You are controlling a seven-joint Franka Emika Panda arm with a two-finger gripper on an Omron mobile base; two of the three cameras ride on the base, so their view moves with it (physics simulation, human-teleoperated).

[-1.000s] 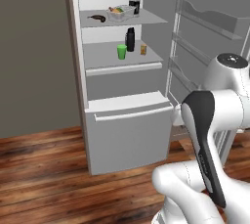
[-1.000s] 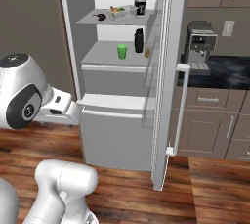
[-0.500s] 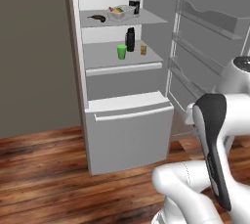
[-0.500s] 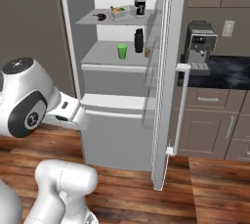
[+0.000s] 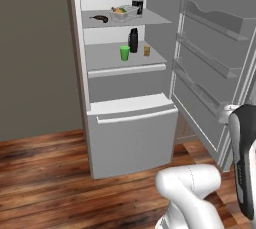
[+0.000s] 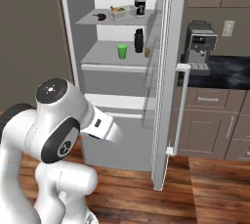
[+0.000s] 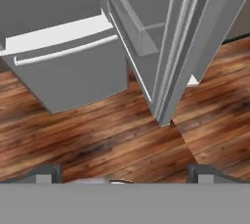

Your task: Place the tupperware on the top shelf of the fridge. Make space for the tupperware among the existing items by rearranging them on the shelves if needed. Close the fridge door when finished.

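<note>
Tupperware (image 5: 123, 13) on top shelf (image 5: 150, 20), banana (image 5: 99, 18) at 9 o'clock; fridge door (image 5: 220, 58) open; fingers (image 7: 44, 173) spread, empty.

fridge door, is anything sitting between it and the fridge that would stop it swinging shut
Nothing visible does. The fridge door stands wide open, and the floor between its lower edge and the fridge is bare wood in the hand view. The tupperware and other items sit back on the shelves, not past the front edge.

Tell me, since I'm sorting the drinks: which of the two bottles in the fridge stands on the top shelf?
The dark bottle with the clear neck, at the right end of the top shelf beside the tupperware. The all-black bottle stands one shelf lower, by the green cup.
</note>
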